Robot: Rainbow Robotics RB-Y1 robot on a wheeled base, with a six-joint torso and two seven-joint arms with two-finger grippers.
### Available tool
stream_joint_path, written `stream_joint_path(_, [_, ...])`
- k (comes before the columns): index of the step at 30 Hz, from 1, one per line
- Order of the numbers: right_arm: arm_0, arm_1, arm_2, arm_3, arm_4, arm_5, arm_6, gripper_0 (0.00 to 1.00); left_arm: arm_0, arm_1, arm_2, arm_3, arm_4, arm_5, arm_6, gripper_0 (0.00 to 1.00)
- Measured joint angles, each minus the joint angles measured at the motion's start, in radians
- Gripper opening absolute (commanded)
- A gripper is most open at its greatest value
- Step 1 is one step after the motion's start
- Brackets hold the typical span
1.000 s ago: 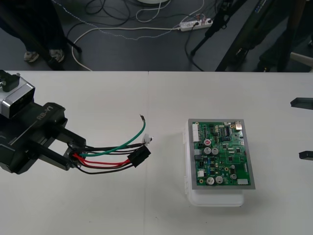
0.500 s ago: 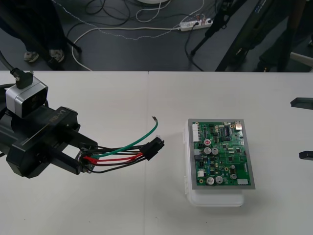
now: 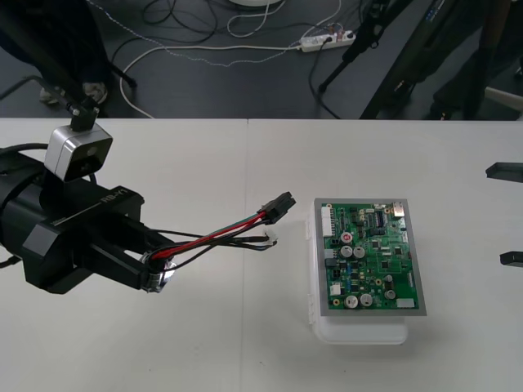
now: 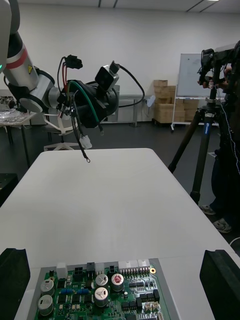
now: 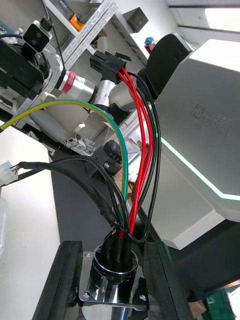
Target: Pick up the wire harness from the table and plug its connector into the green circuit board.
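Red, black and green wires make up the wire harness (image 3: 216,238). It hangs in the air over the middle of the counter (image 3: 245,351), just left of the green circuit board (image 3: 369,257). The left hand (image 3: 149,271) is clamped on the round metal socket (image 5: 111,280) at one end. The black plug (image 3: 279,204) is at the other end. It points toward the board but does not touch it.

I think the plug is the big worry. Nothing holds it, only thin bendy wires, so it can wobble or turn the wrong way and miss its slot. A push from far back at the socket may just bend the wires. A small white end (image 3: 270,238) and a green wire (image 4: 80,125) hang loose too, and they could catch on the little parts of the board. A hard bump could slide the board and its white base (image 3: 359,331) toward the counter's near edge.

The right hand (image 3: 508,214) sits at the counter's right edge with its fingers apart.

I cannot tell which slot on the board fits the plug. The right hand is cut off, so just two dark tips show. It is hard to tell how high the plug hangs.
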Motion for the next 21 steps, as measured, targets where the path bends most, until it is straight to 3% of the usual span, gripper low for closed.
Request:
stream_joint_path(7, [0.0, 0.0, 0.0, 0.0, 0.0, 0.0, 0.0, 1.0, 0.011, -0.017, -0.007, -0.002, 0.011, 0.0, 0.054, 0.0])
stream_joint_path(15, [0.0, 0.0, 0.0, 0.0, 0.0, 0.0, 0.0, 1.0, 0.011, -0.02, -0.074, -0.002, 0.046, 0.0, 0.256, 0.0])
stream_joint_path(21, [0.0, 0.0, 0.0, 0.0, 0.0, 0.0, 0.0, 1.0, 0.011, -0.02, -0.101, -0.002, 0.05, 0.0, 0.271, 0.0])
